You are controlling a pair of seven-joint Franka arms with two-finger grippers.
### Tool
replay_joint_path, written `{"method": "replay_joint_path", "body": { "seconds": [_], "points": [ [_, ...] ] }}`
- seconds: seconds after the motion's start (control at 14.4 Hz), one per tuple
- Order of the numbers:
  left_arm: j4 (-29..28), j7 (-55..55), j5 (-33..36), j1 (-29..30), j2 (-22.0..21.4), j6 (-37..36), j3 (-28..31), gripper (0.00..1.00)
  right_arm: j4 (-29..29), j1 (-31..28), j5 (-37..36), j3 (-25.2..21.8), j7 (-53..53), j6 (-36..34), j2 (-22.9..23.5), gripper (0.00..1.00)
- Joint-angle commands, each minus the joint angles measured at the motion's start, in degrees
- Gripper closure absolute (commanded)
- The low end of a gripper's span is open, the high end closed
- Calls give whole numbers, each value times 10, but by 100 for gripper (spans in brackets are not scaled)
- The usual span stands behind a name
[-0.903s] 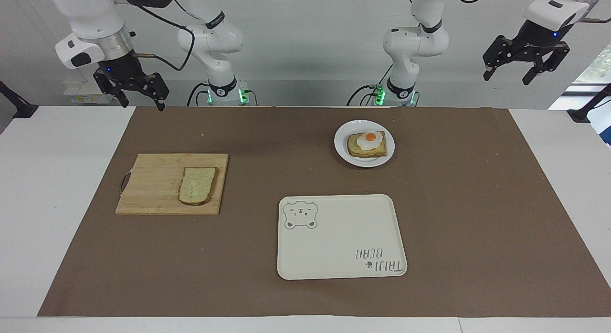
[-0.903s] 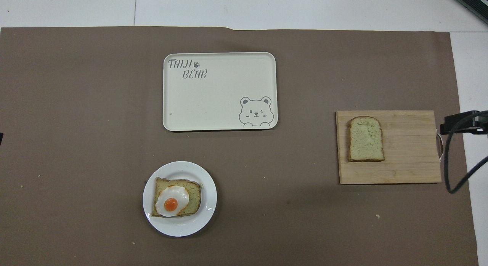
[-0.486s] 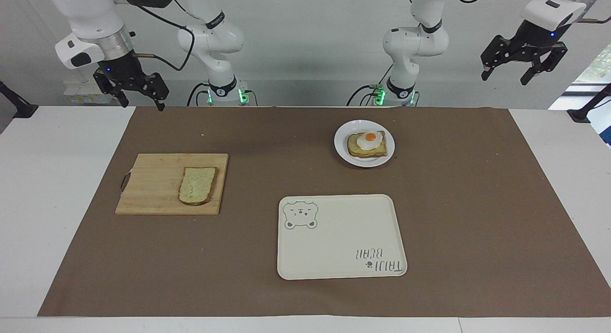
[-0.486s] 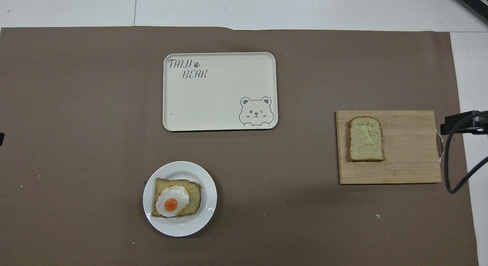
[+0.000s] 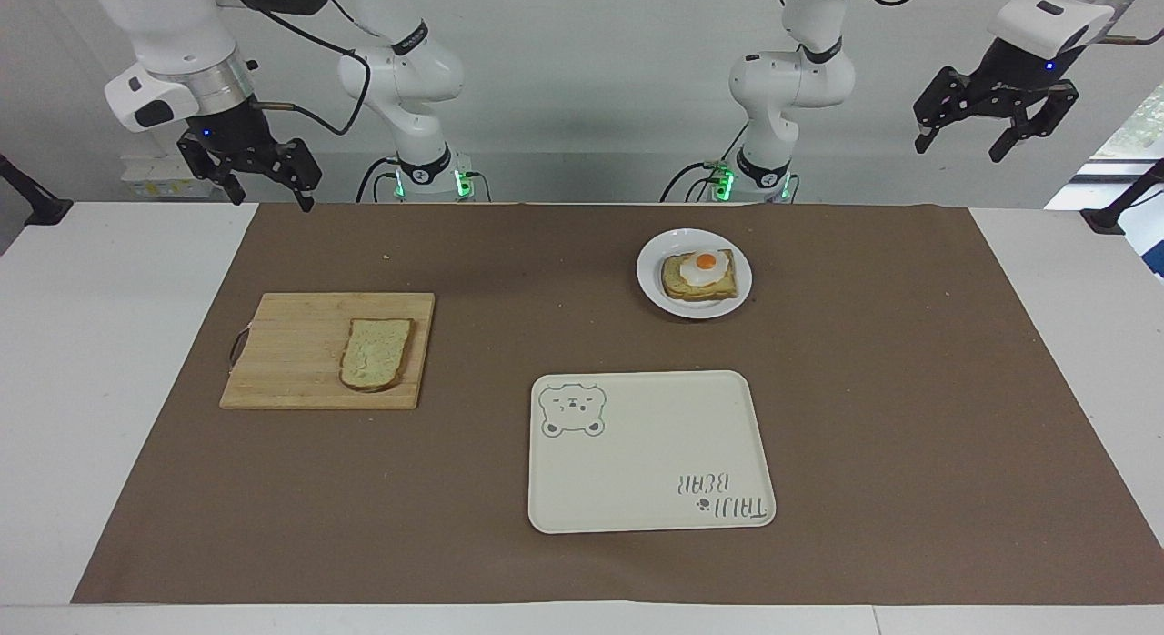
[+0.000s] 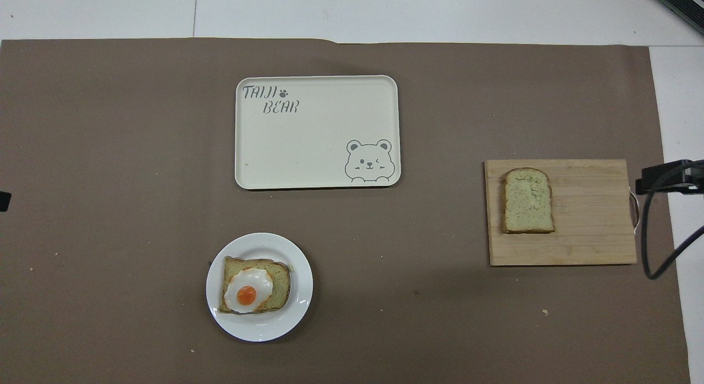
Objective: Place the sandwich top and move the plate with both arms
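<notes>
The sandwich top lies flat on a wooden cutting board toward the right arm's end of the table; it also shows in the overhead view. The plate sits nearer to the robots, toward the left arm's end, and bears a toast slice with a fried egg; the plate shows in the overhead view too. My right gripper hangs open and empty above the table's edge by the robots, apart from the board. My left gripper is open and empty, raised high off the left arm's end.
A cream rectangular tray with a bear drawing lies farther from the robots than the plate, near the middle; it shows in the overhead view. A brown mat covers the table. The board has a metal handle.
My left gripper has barely moved. The right gripper, the bread, the plate and the tray have not moved.
</notes>
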Motion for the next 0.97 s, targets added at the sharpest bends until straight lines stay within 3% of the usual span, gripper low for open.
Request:
{"method": "replay_joint_path", "body": {
  "seconds": [0.0,0.35,0.9],
  "points": [
    [-16,-6,-6,5,-16,3,0,0,-1,-9,6,3,-10,-8,-1,0],
    [-9,-3,-6,6,4,-9,3,0,-2,-13,6,3,-10,-8,-1,0],
    [-37,-6,-4,6,-11,39,2,0,-7,-13,6,3,-6,4,-3,0]
  ]
}}
